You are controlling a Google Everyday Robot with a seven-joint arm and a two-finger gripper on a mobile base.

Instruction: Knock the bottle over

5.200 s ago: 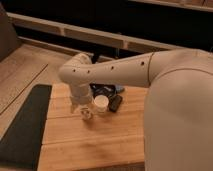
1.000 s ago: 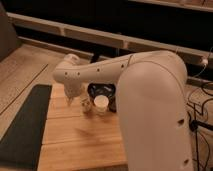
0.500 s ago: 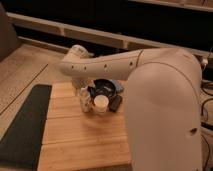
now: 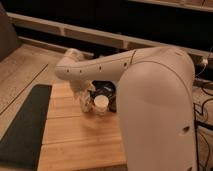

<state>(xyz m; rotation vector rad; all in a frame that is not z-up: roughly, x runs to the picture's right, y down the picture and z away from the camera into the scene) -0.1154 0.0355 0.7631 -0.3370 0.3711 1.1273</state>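
Bottle (image 4: 86, 104) glints showed pale and slim on the wooden table (image 4: 75, 142), just left of the white cup (image 4: 101, 104) and close beside it. As far as could be seen, the bottle stood upright, its long axis vertical and its top pointing up toward the gripper, but its upper part merged with the gripper's pale shape, so its exact lean could not be told.

The gripper (image 4: 82, 95) hung at the end of the white arm (image 4: 105, 65), directly over and against the bottle's top on its left side. Whether it was clenched or released could not be told.

The white cup stood upright with its flat white top facing up. What it held, if anything, could not be made out. A flat black gadget (image 4: 108, 91) lay just behind the cup, partly under the arm. A dark mat (image 4: 22, 125) covered the table's left edge, well apart from the bottle.
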